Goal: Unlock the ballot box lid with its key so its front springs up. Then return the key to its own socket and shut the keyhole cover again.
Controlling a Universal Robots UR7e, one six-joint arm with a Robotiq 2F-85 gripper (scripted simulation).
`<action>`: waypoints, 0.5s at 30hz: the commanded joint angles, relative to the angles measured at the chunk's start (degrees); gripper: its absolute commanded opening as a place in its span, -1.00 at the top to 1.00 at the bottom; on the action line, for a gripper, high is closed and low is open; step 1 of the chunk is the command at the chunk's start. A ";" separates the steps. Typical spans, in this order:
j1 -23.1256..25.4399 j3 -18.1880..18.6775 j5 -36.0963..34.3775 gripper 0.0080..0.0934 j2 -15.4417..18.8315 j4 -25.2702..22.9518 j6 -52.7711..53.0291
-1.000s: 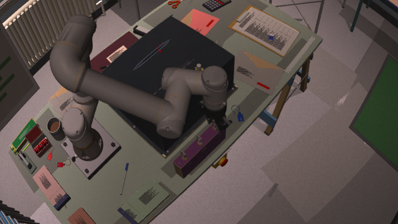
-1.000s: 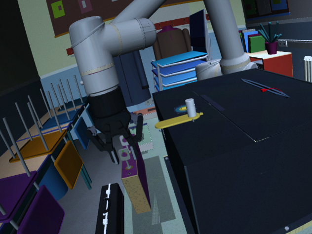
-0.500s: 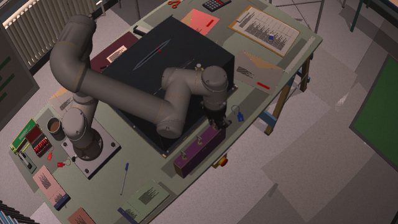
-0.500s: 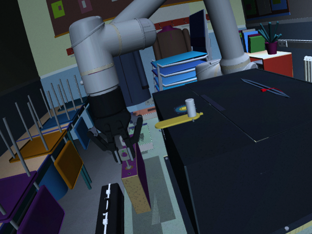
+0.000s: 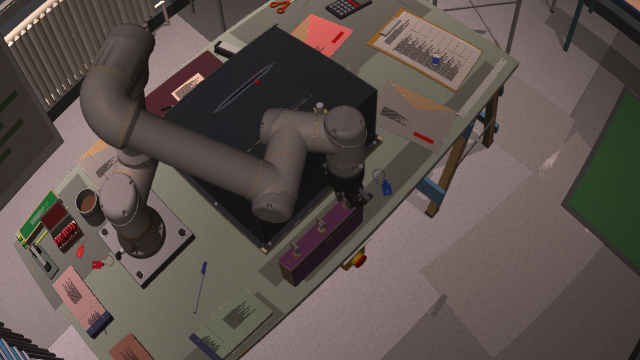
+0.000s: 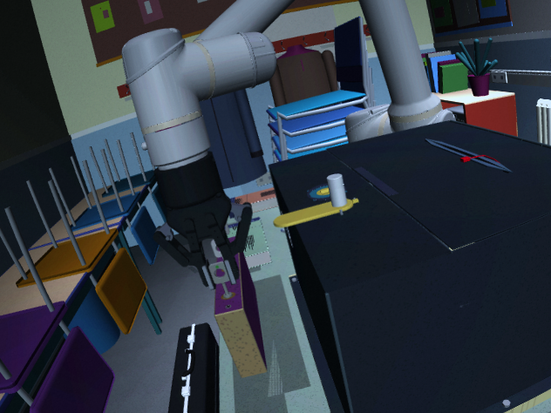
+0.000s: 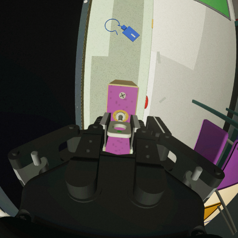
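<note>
On the table's front edge, beside the black ballot box (image 5: 272, 125), a purple key block (image 5: 320, 240) holds two more keys (image 5: 320, 223) upright in its sockets. On the box lid a yellow keyhole cover (image 6: 313, 211) is swung aside under a grey knob (image 6: 336, 190), baring the ringed keyhole (image 6: 321, 192). My gripper (image 7: 119, 128) hangs over the block's right end, just above a brass-ringed socket (image 7: 120, 115). A grey key (image 6: 219, 272) with a green dot and a round hole in its bow points down toward the block. My gripper is closed on this key's bow.
The robot arm (image 5: 200, 155) lies across the ballot box from its base (image 5: 135, 235) on the left. A blue tag (image 5: 385, 186) lies right of the gripper, a red button (image 5: 359, 259) sits at the table edge, and a pen (image 5: 199, 286) and papers lie in front.
</note>
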 commanded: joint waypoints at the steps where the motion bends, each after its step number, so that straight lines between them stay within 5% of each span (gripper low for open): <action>1: 0.00 -0.03 0.00 1.00 -0.04 -0.01 0.00; 15: 0.00 -0.45 0.00 1.00 -0.40 0.77 0.00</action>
